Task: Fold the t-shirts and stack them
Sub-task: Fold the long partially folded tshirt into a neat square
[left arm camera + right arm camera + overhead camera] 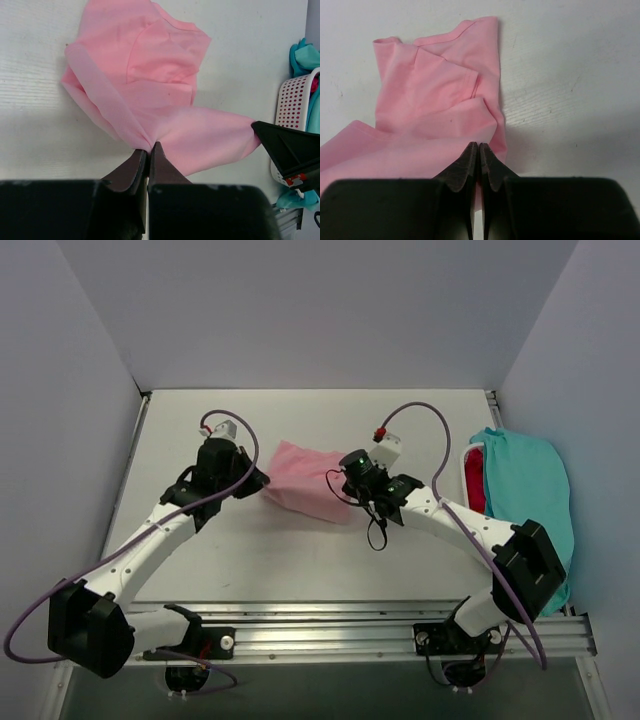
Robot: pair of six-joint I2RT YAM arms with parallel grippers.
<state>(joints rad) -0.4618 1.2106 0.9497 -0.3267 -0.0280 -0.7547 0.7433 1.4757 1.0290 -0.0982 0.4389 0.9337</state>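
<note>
A light pink t-shirt (305,487) lies crumpled and partly folded in the middle of the table. My left gripper (262,480) is at its left edge, and in the left wrist view the gripper (148,146) is shut on a gathered pinch of the pink t-shirt (150,70). My right gripper (346,486) is at the shirt's right edge. In the right wrist view this gripper (478,145) is shut on the pink t-shirt (435,100), with fabric showing between the fingers. A teal t-shirt (528,480) and a red one (474,488) sit at the right.
A white perforated basket (291,100) stands at the table's right side, with the teal shirt draped over it and the red one inside. Grey walls close in the table on the left, back and right. A metal rail (400,625) runs along the near edge.
</note>
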